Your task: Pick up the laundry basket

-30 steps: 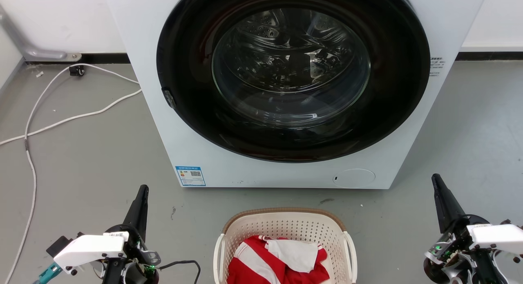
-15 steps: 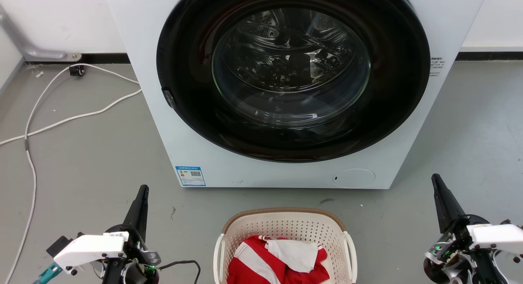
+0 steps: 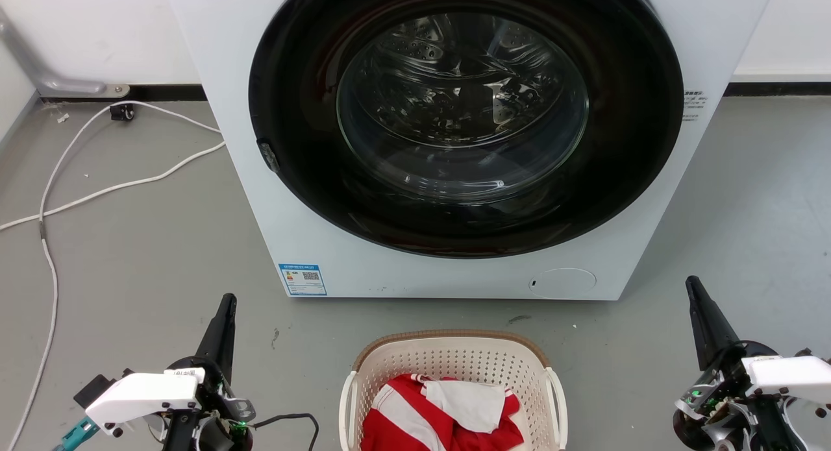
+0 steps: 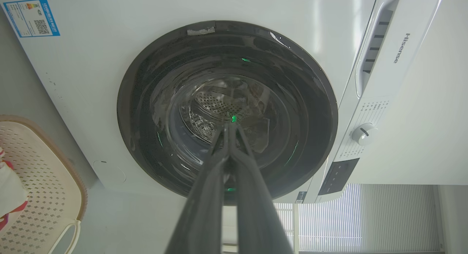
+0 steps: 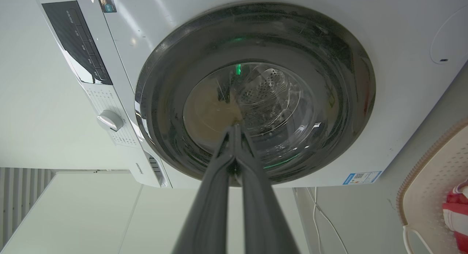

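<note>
nothing is seen changed since a second ago: the laundry basket (image 3: 448, 335) is left at bottom centre, flanked by the left gripper (image 3: 226, 301) and right gripper (image 3: 692, 283), both clenched empty, so lifting is judged unstarted.

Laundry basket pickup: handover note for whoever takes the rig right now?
Left tool: shut, empty, to the basket's left, apart from it.
Right tool: shut, empty, to its right, apart from it.
Laundry basket: on the floor in front of the washing machine, between the tools, with a red-and-white garment inside.
Done: nothing, no grasp yet.
To do: open the tools, probably take the white side handles, and lift.
</note>
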`<state>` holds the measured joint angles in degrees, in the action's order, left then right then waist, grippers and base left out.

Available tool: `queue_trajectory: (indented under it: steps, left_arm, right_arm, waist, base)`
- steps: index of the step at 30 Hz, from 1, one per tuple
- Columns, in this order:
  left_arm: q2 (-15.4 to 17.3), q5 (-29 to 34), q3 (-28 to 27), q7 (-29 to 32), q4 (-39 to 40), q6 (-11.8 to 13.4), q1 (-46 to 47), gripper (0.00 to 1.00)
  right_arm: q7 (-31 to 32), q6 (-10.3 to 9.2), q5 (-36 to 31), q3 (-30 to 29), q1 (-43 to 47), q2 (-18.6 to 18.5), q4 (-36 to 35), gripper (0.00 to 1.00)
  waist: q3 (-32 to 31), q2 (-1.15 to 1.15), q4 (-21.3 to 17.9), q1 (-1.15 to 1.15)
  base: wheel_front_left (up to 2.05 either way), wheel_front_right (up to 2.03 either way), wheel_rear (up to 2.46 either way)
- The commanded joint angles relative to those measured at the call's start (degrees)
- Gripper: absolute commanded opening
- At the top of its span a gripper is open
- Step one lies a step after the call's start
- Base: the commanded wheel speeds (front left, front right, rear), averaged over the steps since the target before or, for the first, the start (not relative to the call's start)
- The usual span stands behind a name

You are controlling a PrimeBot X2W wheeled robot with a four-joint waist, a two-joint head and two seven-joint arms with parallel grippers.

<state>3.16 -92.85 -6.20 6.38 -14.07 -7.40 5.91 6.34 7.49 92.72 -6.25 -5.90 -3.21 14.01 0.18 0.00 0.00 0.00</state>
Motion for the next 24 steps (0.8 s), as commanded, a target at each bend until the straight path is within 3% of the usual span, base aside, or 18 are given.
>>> queue_trajectory:
  steps: [1, 2, 3, 17, 24]
  left_arm:
    - [-0.1, 0.4, -0.2, 0.0, -0.1, -0.2, 0.6, 0.0]
    - [-0.1, 0.4, -0.2, 0.0, -0.1, -0.2, 0.6, 0.0]
    - [0.0, 0.0, 0.0, 0.0, -0.1, 0.0, 0.0, 1.0]
    - [-0.4, 0.8, 1.2, -3.1, 0.3, 0.1, -2.8, 1.0]
    - [-0.4, 3.7, -1.7, -4.9, -0.8, 0.0, -3.1, 1.0]
  right_arm:
    - [0.2, 0.0, -0.2, -0.1, -0.6, 0.2, 0.1, 0.0]
    - [0.2, 0.0, -0.2, -0.1, -0.6, 0.2, 0.1, 0.0]
    - [0.0, 0.0, 0.0, 0.0, 0.0, 0.0, 0.1, 1.0]
    - [-3.1, 0.0, -1.2, 1.6, 2.5, 0.2, -0.3, 1.0]
    - [-5.0, 0.0, -4.3, 0.8, 2.8, 0.2, -0.5, 1.0]
  waist:
    - [0.0, 0.0, 0.0, 0.0]
    - [0.0, 0.0, 0.0, 0.0]
    - [0.0, 0.0, 0.0, 0.0]
    - [0.0, 0.0, 0.0, 0.0]
    - [0.0, 0.0, 0.0, 0.0]
  base:
    - [0.0, 0.0, 0.0]
    - [0.0, 0.0, 0.0]
    - [0.0, 0.0, 0.0]
    - [0.0, 0.0, 0.0]
    - [0.0, 0.0, 0.0]
